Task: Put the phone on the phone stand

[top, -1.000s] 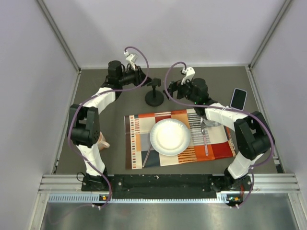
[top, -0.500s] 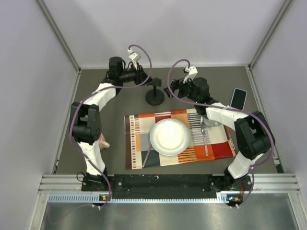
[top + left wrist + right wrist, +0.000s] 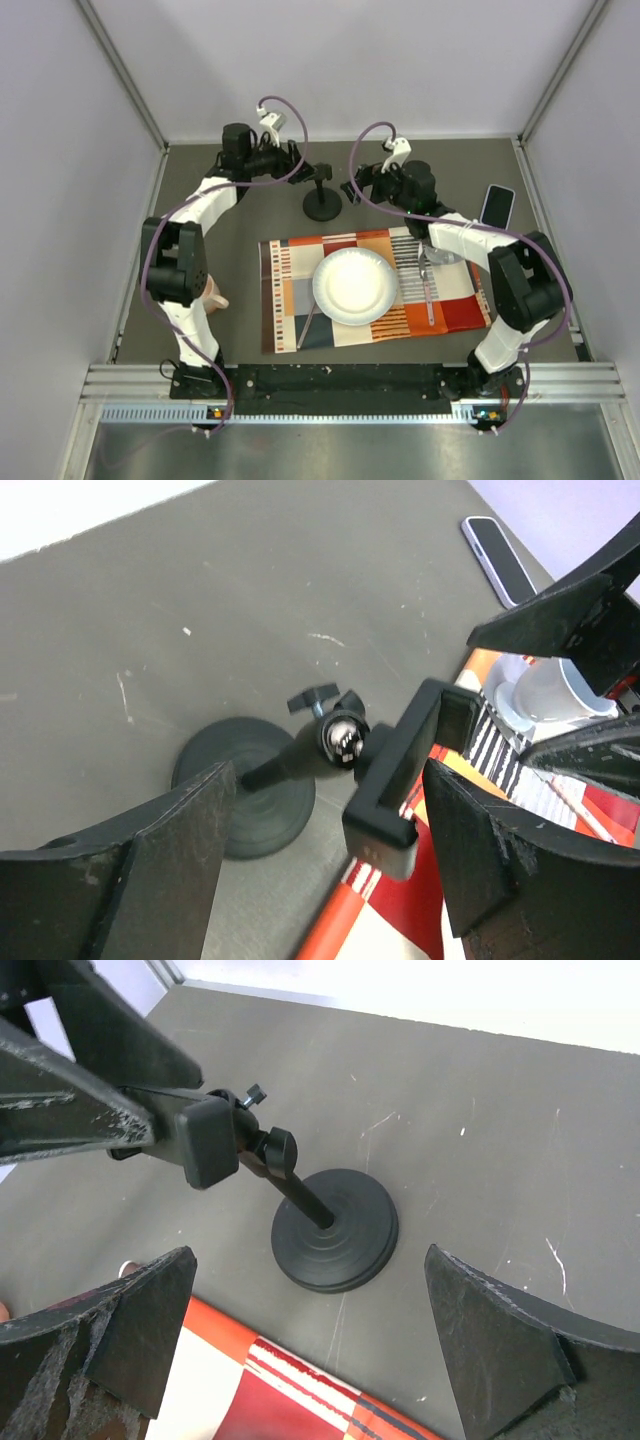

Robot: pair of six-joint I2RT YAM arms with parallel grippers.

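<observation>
The black phone stand (image 3: pixel 322 205) stands on the grey table behind the placemat, its cradle (image 3: pixel 408 765) tilted on the stem. My left gripper (image 3: pixel 303 167) is open, its fingers either side of the cradle without gripping it (image 3: pixel 328 780). My right gripper (image 3: pixel 352 188) is open and empty, hovering just right of the stand, with the disc base (image 3: pixel 335 1228) between its fingers (image 3: pixel 310 1260). The phone (image 3: pixel 497 205) lies flat, screen up, at the far right of the table. It also shows in the left wrist view (image 3: pixel 498 558).
A striped placemat (image 3: pixel 290 265) holds a white plate (image 3: pixel 354 285), a fork (image 3: pixel 428 288) and a knife (image 3: pixel 306 325). A white cup on a saucer (image 3: pixel 560 690) sits under the right arm. A pinkish object (image 3: pixel 215 296) lies beside the left arm. Walls enclose the table.
My left gripper has opened, with its fingers around the stand's cradle. My right gripper has not moved. The phone has not moved.
</observation>
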